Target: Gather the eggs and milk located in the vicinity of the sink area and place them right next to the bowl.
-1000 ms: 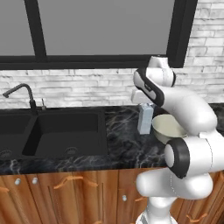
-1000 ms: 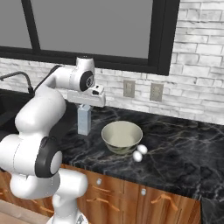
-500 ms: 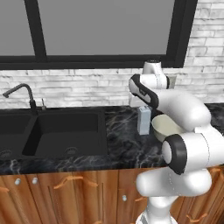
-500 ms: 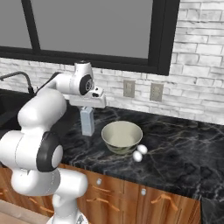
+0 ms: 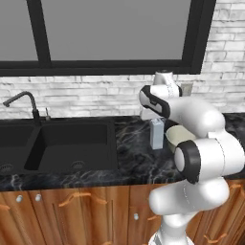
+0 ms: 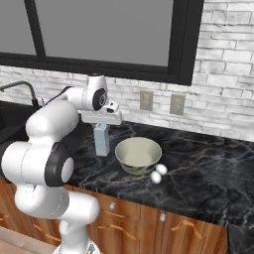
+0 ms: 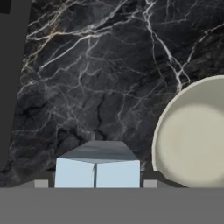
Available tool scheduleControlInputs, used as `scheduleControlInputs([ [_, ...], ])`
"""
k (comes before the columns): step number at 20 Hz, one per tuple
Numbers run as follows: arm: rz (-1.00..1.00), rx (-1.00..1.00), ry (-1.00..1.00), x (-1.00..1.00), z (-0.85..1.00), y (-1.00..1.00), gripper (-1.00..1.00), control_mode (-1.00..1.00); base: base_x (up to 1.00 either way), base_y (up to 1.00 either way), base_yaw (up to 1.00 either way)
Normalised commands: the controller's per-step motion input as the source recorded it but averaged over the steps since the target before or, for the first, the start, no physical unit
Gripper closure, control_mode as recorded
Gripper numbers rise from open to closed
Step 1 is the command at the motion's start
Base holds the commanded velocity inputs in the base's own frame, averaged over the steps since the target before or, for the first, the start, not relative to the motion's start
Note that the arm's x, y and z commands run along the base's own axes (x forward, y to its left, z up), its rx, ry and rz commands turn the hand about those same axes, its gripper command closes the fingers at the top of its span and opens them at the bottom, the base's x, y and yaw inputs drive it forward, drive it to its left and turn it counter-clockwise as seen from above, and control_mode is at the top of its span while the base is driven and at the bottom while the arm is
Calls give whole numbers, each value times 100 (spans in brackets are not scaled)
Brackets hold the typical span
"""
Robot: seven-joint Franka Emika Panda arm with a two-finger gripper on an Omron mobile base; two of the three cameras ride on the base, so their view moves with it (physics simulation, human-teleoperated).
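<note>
- The gripper (image 6: 102,125) points down over the black marble counter (image 6: 208,163), its jaws clamped on either side of the gabled top of the milk carton (image 6: 102,140).
- In the hand view the milk carton (image 7: 97,168) sits between the two grey finger tips, one at each side of its pale blue top.
- The carton stands upright; whether its base touches the counter cannot be told.
- The cream-white bowl (image 6: 138,154) rests on the counter just beside the carton, on the side away from the sink.
- In the left base view the carton (image 5: 157,134) stands between the sink (image 5: 57,146) and the bowl (image 5: 178,135), much nearer the bowl.
- Two small white eggs (image 6: 158,173) lie on the counter, touching each other and right against the bowl's front edge.
- A dark curved faucet (image 5: 21,103) rises behind the sink.
- Two wall outlets (image 6: 161,102) sit on the white brick backsplash behind the bowl.
</note>
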Motion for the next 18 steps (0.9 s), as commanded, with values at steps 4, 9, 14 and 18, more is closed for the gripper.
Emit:
scheduleControlInputs([
  [4,0,0,0,9,-21,-12,100,-100,0,0,0],
  [9,0,0,0,3,-4,-18,100,-100,0,0,0],
  [14,-3,0,0,0,-2,-8,100,-100,0,0,0],
  [18,-6,0,-1,0,-9,0,100,-100,0,0,0],
])
